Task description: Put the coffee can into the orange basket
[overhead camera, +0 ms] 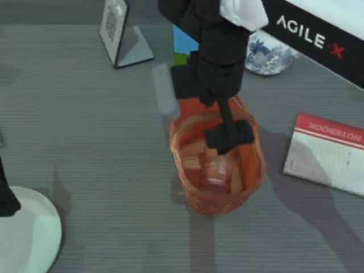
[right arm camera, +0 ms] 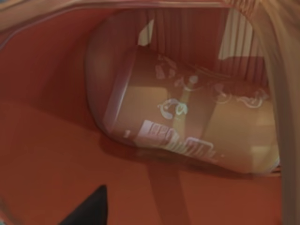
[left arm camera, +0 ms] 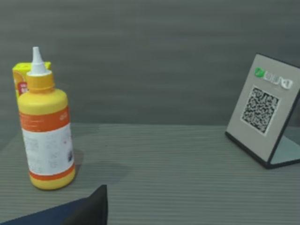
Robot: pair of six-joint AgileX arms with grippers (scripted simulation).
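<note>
The orange basket (overhead camera: 196,196) stands in the middle of the table. The coffee can (overhead camera: 218,170) lies on its side on the slatted bottom. In the right wrist view the can (right arm camera: 187,117) shows its tan side with pale patterning, resting against the orange basket wall (right arm camera: 47,140). My right gripper (overhead camera: 229,136) hangs inside the basket just above the can, open and apart from it; one dark fingertip (right arm camera: 91,208) shows. The left gripper (overhead camera: 5,200) is parked at the table's left edge, open and holding nothing.
A QR-code stand (overhead camera: 116,28), a blue-and-green carton (overhead camera: 183,48) and a blue-and-white bowl (overhead camera: 267,54) line the back. The grey piece by the basket is my right wrist camera. A red notebook (overhead camera: 327,151) lies right, a white plate (overhead camera: 25,233) front left. A yellow bottle (left arm camera: 47,136) stands near the left arm.
</note>
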